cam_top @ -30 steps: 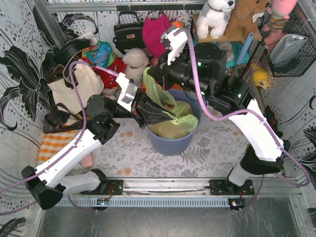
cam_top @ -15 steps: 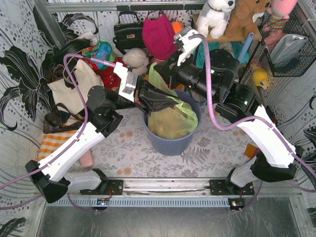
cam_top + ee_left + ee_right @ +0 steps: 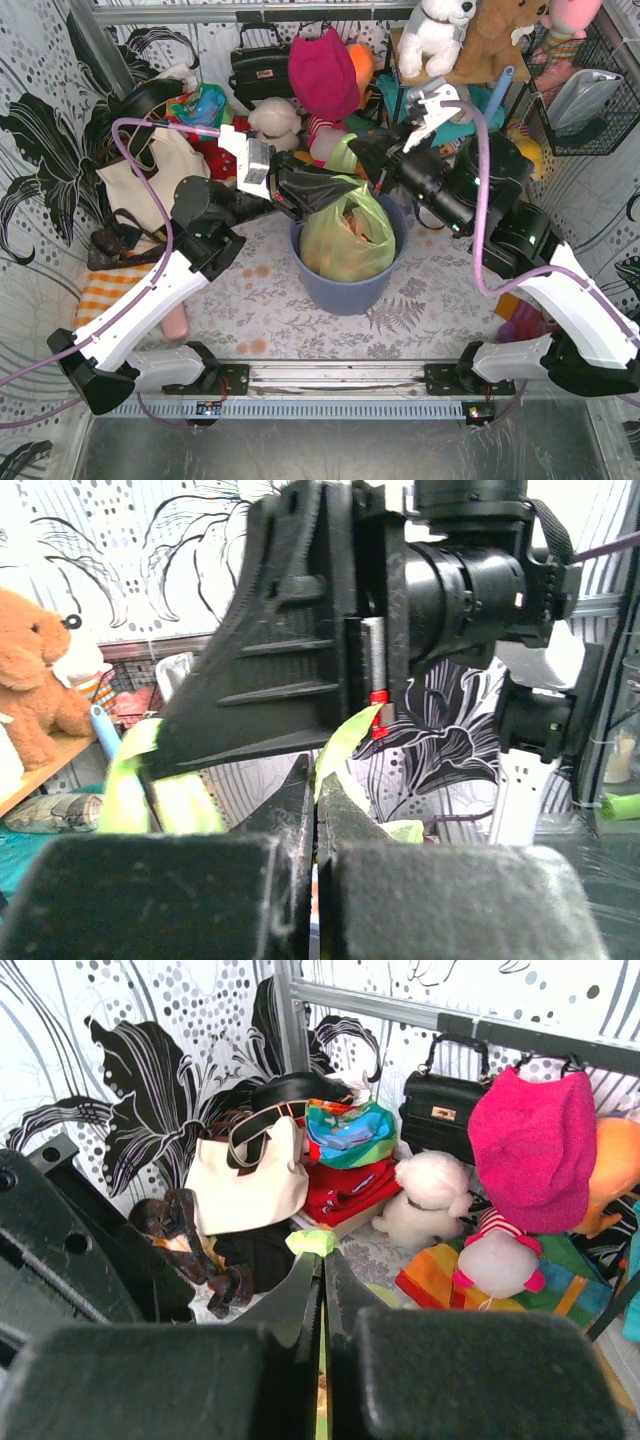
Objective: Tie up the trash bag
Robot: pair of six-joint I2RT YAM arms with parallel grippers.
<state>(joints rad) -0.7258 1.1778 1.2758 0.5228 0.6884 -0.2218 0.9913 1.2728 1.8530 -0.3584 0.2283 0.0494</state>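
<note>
Counter (image 3: pixel 250 300) first: the patterned top runs under everything, with a heap of stuff along its far side. There I see a cream tote bag (image 3: pixel 250 1185), a pink hat (image 3: pixel 535 1150) and a black handbag (image 3: pixel 445 1110).

Mid-counter, between my two arms, stands the round blue-grey bin (image 3: pixel 345 292). The trash bag (image 3: pixel 345 240) sits inside it. The bag is thin light-green plastic, and its top bulges above the rim. Crumpled tan-orange paper (image 3: pixel 352 215) shows through the upper part.

Now my hands, both up over the far side of the bin and just beside each other. My left hand (image 3: pixel 316 785) comes in from the left. Its fingers are pressed flat together, and a narrow strip of the green plastic is pinched between them. The strip rises out past the tips, so that hand is holding the bag.

My right hand (image 3: pixel 321 1265) reaches in from the right and looms large and black in the left wrist view. Its fingers are pressed together too, with a small fold of the same green plastic caught at the tips.

From above, the plastic runs up from the bag's mouth to both hands. I cannot tell from any view whether the two gathered pieces are crossed or lie side by side.
</note>
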